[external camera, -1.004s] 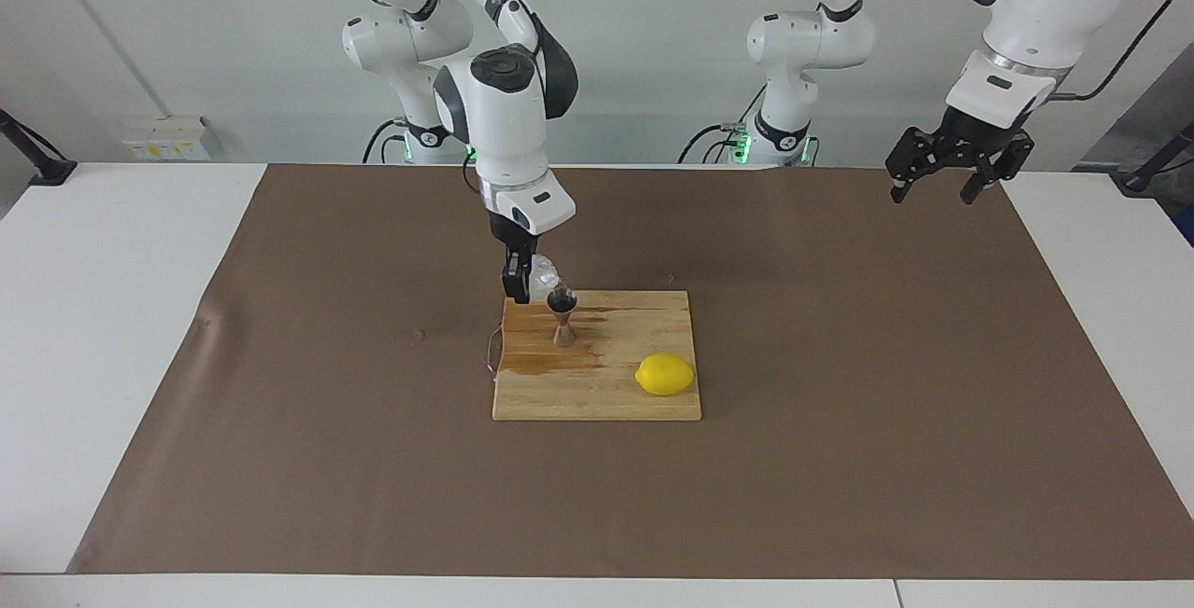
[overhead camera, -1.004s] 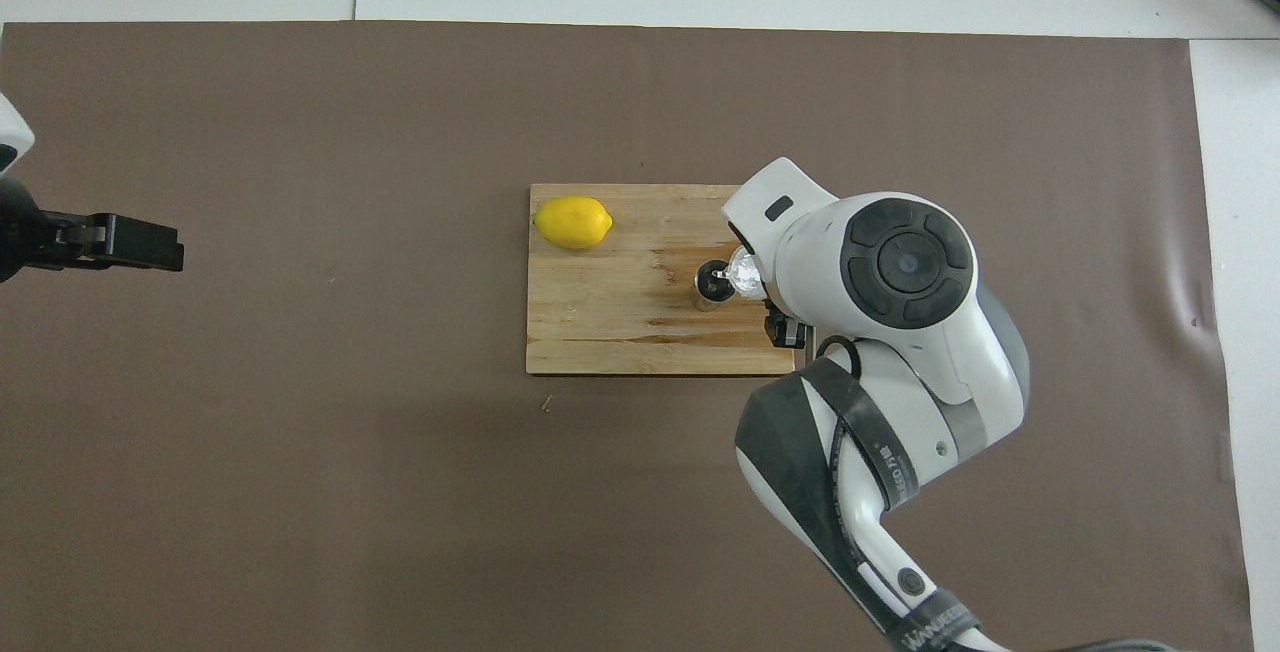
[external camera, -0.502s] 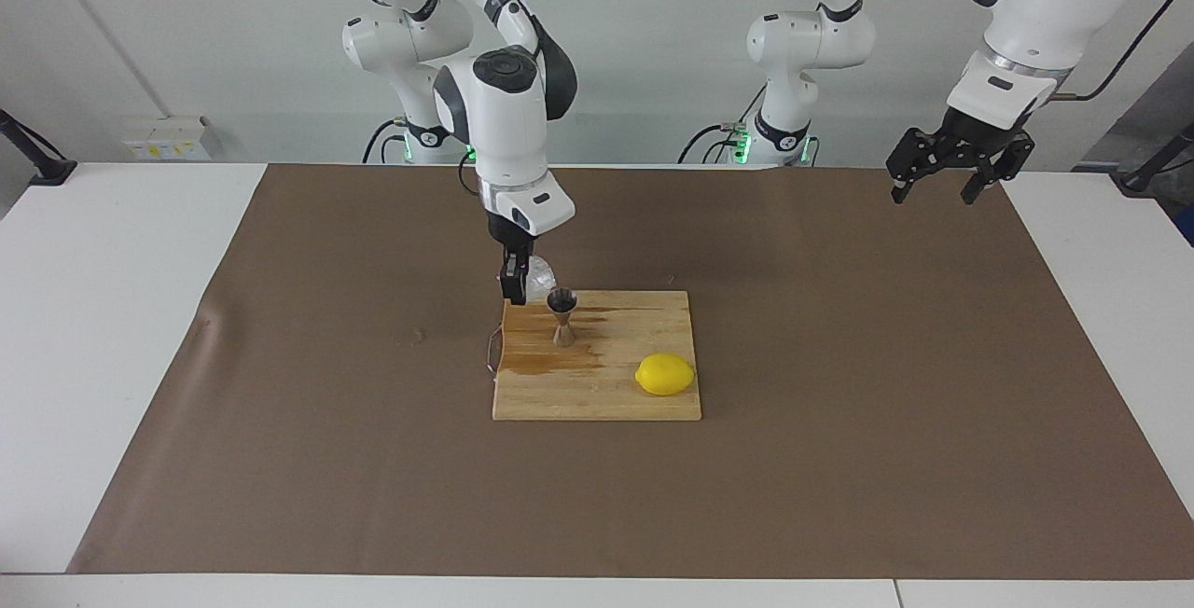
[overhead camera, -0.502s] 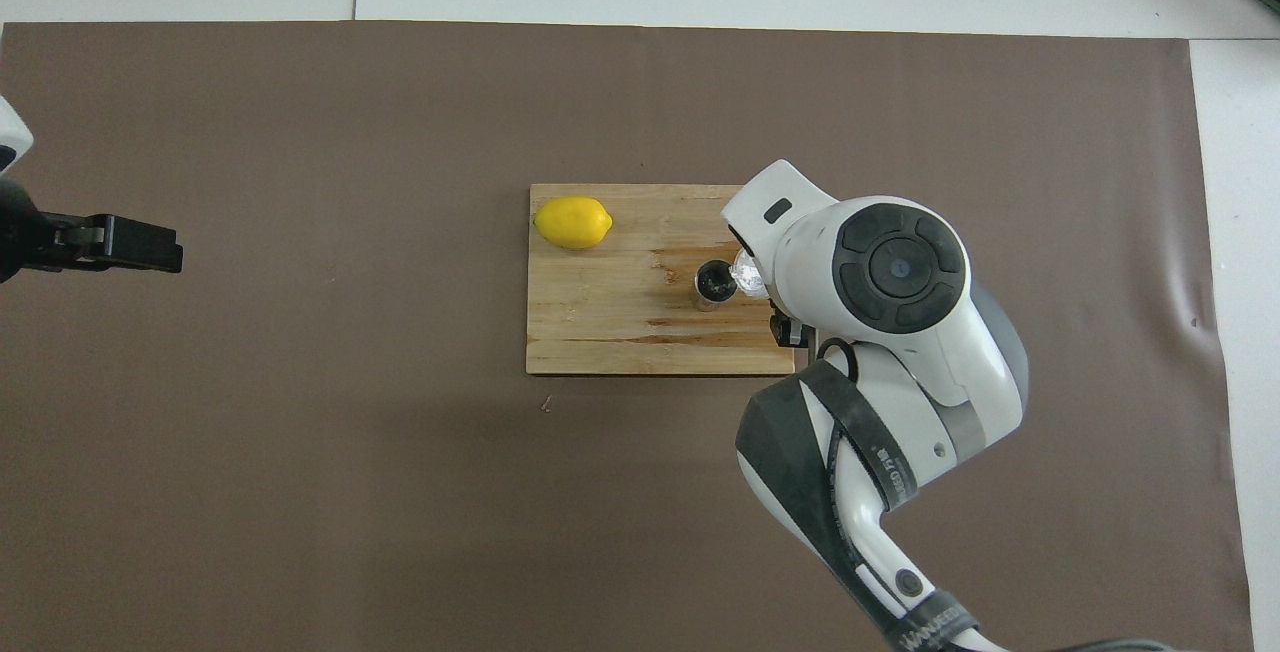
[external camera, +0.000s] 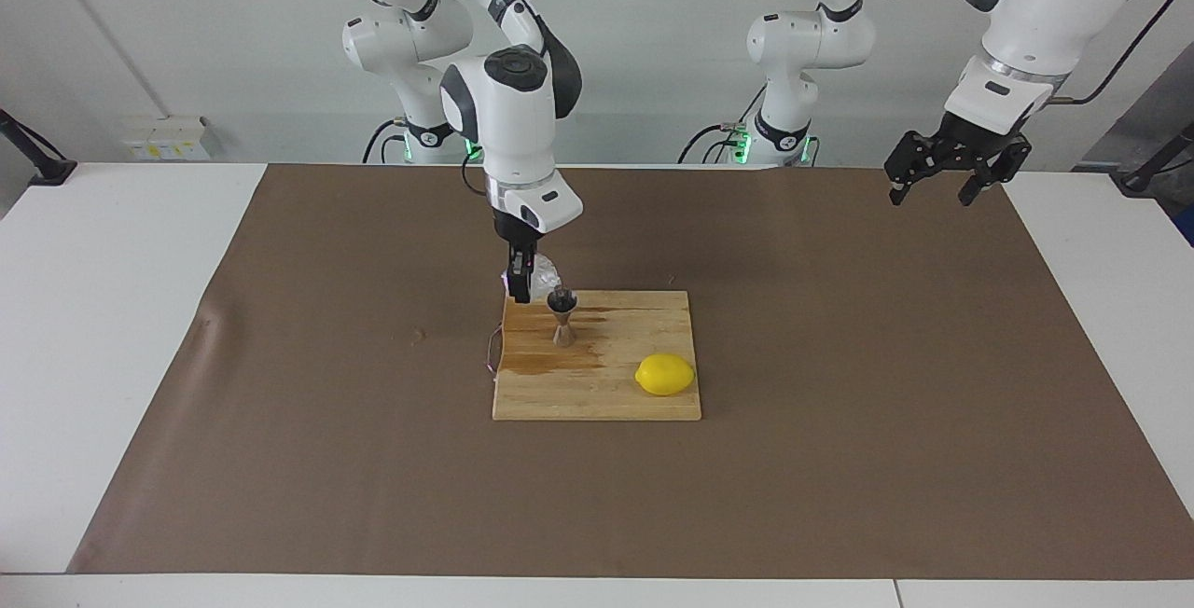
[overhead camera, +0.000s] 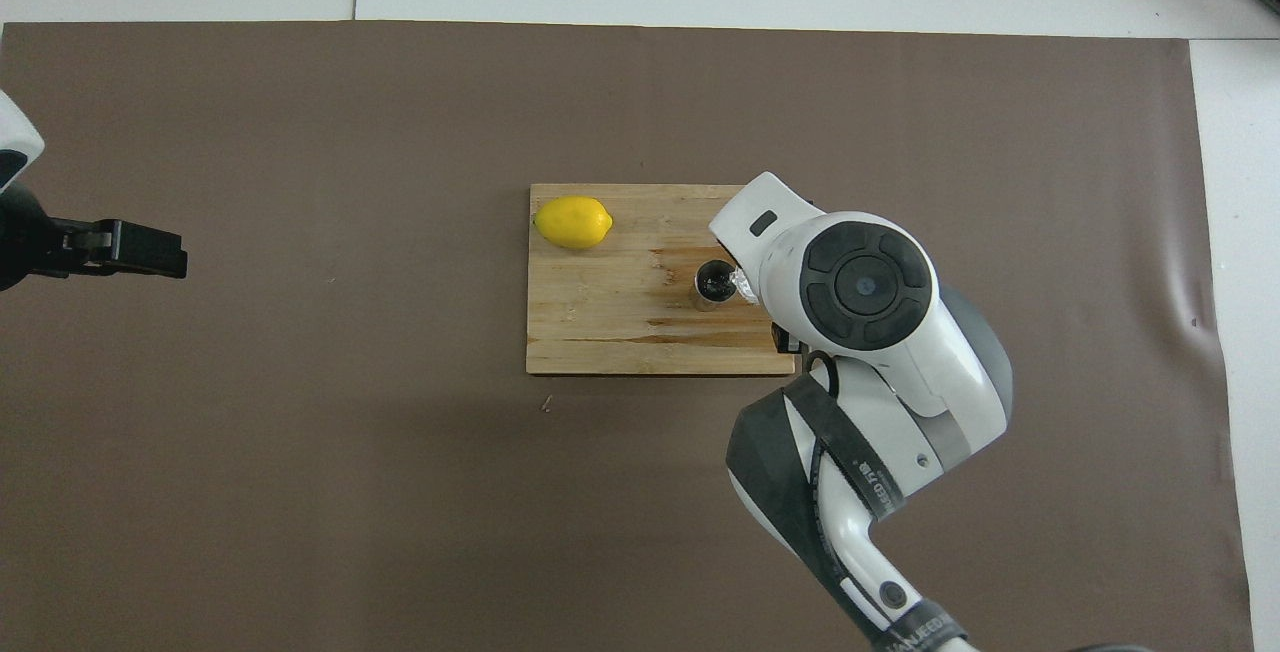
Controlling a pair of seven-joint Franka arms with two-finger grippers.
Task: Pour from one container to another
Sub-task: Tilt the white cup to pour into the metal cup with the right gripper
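The small steel jigger stands upright on the wooden cutting board, near the edge nearest the robots. My right gripper is shut on the translucent whitish plastic cup. It holds the cup tipped on its side just above the jigger's rim, mouth toward the jigger. From above, the right arm's wrist hides most of the cup and the gripper. My left gripper hangs open and empty, high over the mat at the left arm's end, and waits.
A yellow lemon lies on the board's corner farthest from the robots, toward the left arm's end. Dark wet streaks mark the board around the jigger. A brown mat covers the white table.
The right arm's wrist has swung a little toward the jigger and now covers more of the cup from above. The cup stays tipped at the jigger's rim. The left arm has barely moved.
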